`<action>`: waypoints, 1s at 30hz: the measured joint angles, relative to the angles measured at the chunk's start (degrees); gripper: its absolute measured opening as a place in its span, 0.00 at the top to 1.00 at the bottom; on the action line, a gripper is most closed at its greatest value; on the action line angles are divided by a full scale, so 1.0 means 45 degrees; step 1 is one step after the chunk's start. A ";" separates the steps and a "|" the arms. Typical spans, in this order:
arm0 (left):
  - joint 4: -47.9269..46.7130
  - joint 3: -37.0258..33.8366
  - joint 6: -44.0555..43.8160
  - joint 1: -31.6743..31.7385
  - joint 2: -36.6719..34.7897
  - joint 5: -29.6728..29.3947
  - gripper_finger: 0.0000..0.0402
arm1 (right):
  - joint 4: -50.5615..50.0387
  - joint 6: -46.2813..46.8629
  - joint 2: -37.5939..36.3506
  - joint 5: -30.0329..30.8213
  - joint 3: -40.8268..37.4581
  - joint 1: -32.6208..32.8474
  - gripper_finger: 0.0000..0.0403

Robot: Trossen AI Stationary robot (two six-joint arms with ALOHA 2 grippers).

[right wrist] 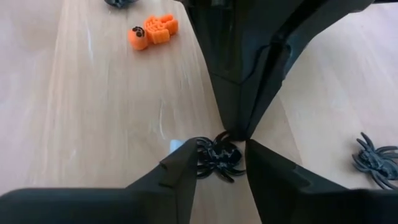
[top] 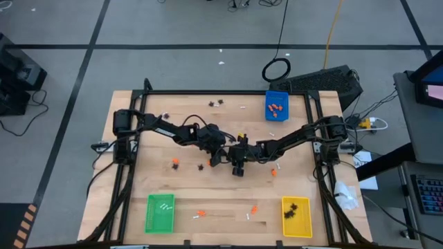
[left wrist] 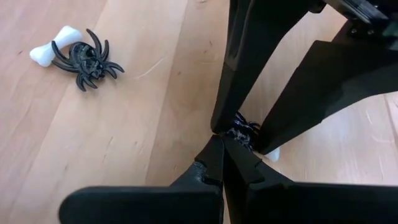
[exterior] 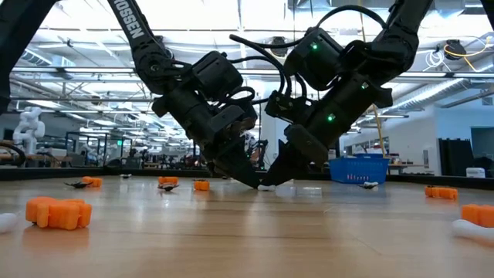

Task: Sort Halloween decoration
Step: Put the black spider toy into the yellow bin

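Both arms lean in and meet low at the middle of the wooden surface (exterior: 247,232), tips nearly touching over a small white piece (exterior: 266,187). Orange trinkets (exterior: 58,212) lie scattered about (one big in front), and a blue basket (exterior: 357,168) sits behind.

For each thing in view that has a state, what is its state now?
left gripper: shut, tip at the black spider.
right gripper: open, fingers either side of the black spider.
blue tray: holds orange pieces.
green tray: holds white pieces.
yellow tray: holds black pieces.
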 joint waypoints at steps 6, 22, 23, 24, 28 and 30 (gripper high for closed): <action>0.0095 -0.0024 0.0054 -0.0038 -0.0206 0.0271 1.00 | -0.0019 0.0021 0.0000 -0.0214 -0.0006 -0.0015 0.72; -0.1335 -0.0107 0.0962 -0.0631 -0.2908 -0.1827 1.00 | -0.0401 0.0023 -0.0447 -0.0191 -0.0040 0.0196 0.75; -0.1311 -0.0238 0.0955 -0.0675 -0.2975 -0.1887 1.00 | -0.0519 0.0021 -0.0597 -0.0182 -0.0049 0.0242 0.76; -0.1096 -0.0376 0.0940 -0.0725 -0.3019 -0.1910 1.00 | -0.0746 0.0021 -0.0792 -0.0177 -0.0061 0.0266 0.77; -0.0073 -0.1002 0.0544 -0.0903 -0.3149 -0.2213 1.00 | -0.1639 0.0307 -0.1564 -0.0186 -0.0084 0.0335 0.79; 0.0425 -0.1352 0.0282 -0.1008 -0.3124 -0.2371 1.00 | -0.2092 0.0532 -0.1945 -0.0179 -0.0077 0.0386 0.79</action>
